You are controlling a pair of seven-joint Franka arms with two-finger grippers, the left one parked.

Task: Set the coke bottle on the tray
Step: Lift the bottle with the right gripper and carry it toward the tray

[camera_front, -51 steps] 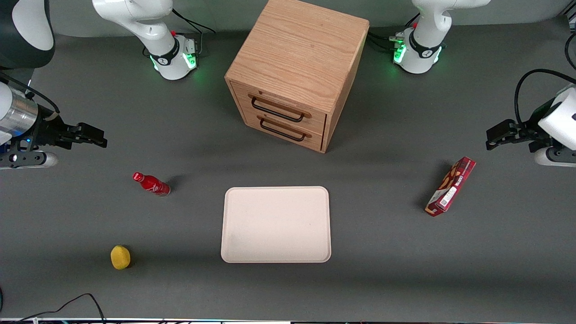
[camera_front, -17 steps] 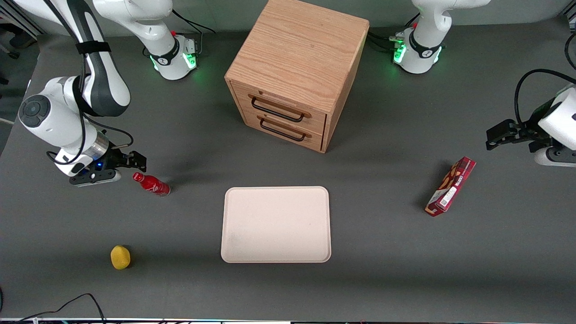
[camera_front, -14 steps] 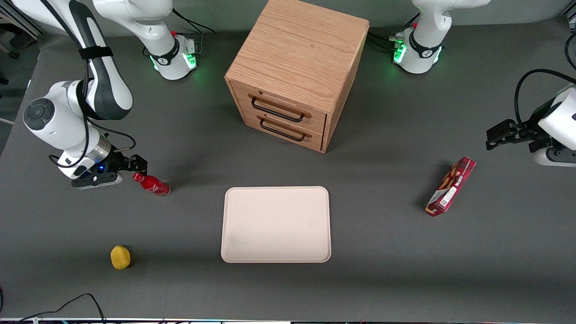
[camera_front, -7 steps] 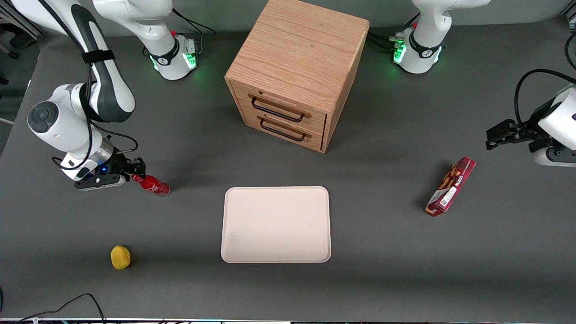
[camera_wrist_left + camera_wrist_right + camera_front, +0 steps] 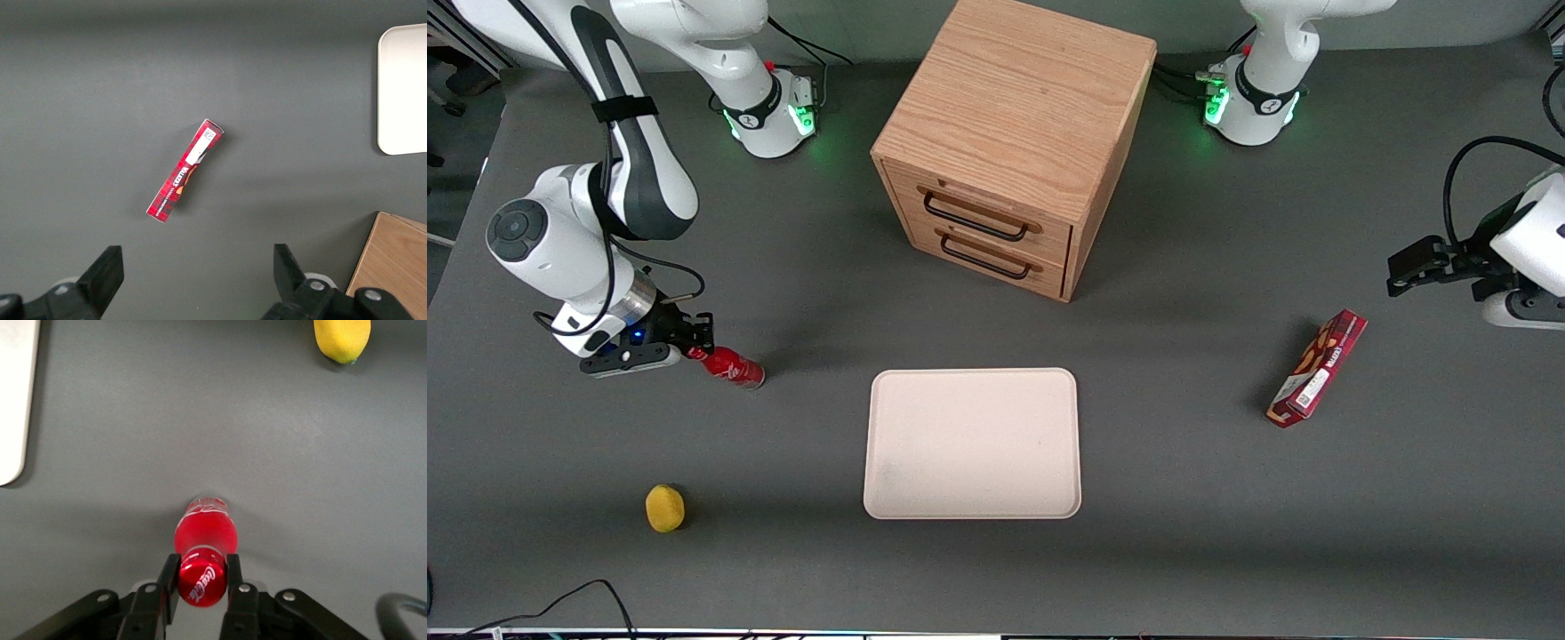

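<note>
The coke bottle [image 5: 731, 368], small, glossy red with white lettering, stands on the grey table toward the working arm's end, apart from the tray. My right gripper [image 5: 697, 343] is down at the bottle's top. In the right wrist view the gripper [image 5: 200, 568] has both black fingers [image 5: 168, 577] pressed against the red cap of the bottle [image 5: 204, 535]. The cream-white tray [image 5: 971, 444] lies flat in the middle of the table, nearer to the front camera than the cabinet, with nothing on it. Its rim also shows in the right wrist view [image 5: 13, 400].
A yellow lemon [image 5: 664, 508] lies nearer to the front camera than the bottle and also shows in the right wrist view [image 5: 341, 339]. A wooden drawer cabinet [image 5: 1014, 133] stands farther back. A red snack box [image 5: 1319, 367] lies toward the parked arm's end.
The right arm swung in and came down to the bottle. Its fingers moved over the cap and now sit against it. The bottle stands where it was.
</note>
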